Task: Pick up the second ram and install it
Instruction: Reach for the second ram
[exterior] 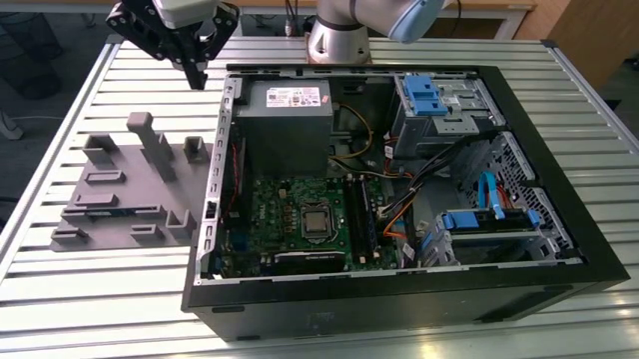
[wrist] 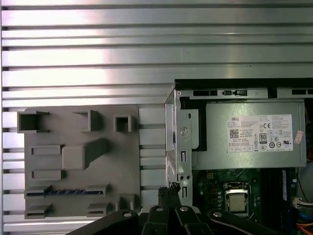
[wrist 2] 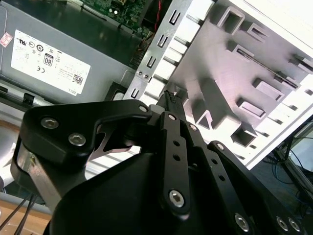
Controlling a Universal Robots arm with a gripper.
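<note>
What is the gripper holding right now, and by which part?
Nothing is held. The gripper is shut on nothing, above the table beside the computer case; the second ram sits in the grey holder.

White rectangular printed label (wrist: 261, 133) on grey metal power-supply box (wrist: 215, 142) inside black computer case (wrist: 220, 84); carries small black print, round marks, barcodes, too small to transcribe; small pink sticker (wrist: 297, 138) beside label's edge, print unreadable.
</note>
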